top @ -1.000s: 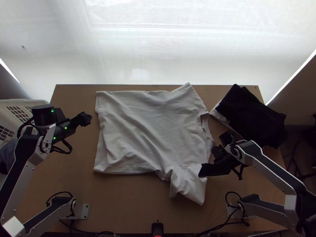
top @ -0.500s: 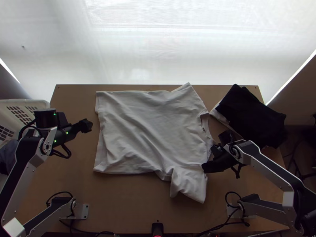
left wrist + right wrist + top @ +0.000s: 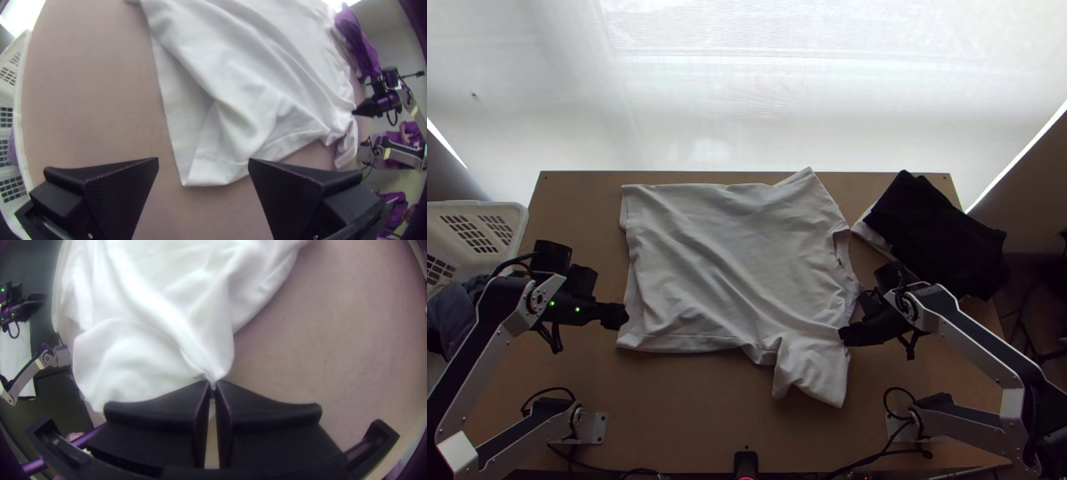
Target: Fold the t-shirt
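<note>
Though wide-mouthed, left claw near hem of t-shirt, tabletop alongside.

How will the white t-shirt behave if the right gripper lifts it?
The t-shirt is likely floppy: creases gather softly into the right gripper's pinch. A lift would probably raise that part first while the broad spread body drags on the table. The hem may shift too, since nothing holds it down.
</note>
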Action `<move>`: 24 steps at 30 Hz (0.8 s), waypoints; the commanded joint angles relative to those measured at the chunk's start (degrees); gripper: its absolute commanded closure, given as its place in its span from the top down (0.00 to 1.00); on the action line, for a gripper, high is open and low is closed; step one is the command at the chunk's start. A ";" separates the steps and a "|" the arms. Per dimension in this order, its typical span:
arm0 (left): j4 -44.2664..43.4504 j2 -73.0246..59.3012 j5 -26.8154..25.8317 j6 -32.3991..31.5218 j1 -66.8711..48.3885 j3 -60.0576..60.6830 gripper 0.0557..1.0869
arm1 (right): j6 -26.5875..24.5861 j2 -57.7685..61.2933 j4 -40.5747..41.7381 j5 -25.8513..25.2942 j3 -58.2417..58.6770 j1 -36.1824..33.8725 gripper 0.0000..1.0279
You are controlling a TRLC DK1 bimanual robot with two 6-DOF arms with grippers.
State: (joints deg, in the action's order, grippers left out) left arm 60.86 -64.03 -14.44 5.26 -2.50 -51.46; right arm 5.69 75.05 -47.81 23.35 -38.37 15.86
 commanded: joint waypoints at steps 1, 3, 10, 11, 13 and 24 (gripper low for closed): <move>-3.12 -2.59 -8.68 7.75 -1.28 6.81 0.95 | 0.81 1.33 0.18 -0.06 -0.74 -0.30 0.03; -7.07 -4.17 -8.59 7.05 -2.16 8.22 0.95 | 1.34 1.51 0.44 -0.15 -1.44 0.05 0.03; -10.15 -9.27 -8.68 6.34 -5.32 8.57 0.95 | 2.13 2.03 0.35 -0.41 -4.17 0.49 0.03; -10.76 -9.62 -8.59 6.52 -5.32 9.01 0.95 | 2.13 2.21 0.35 -0.50 -4.26 0.49 0.03; -11.29 -9.80 -8.50 7.05 -4.97 9.19 0.95 | 2.57 2.30 0.35 -0.50 -4.26 0.49 0.03; -9.53 -10.33 -6.92 12.59 -3.03 10.15 0.95 | 3.45 1.51 0.18 -0.77 -3.55 0.84 0.03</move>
State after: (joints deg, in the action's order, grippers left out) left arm 50.81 -73.71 -22.06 15.33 -5.87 -42.50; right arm 8.75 77.19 -47.48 22.90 -42.04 16.60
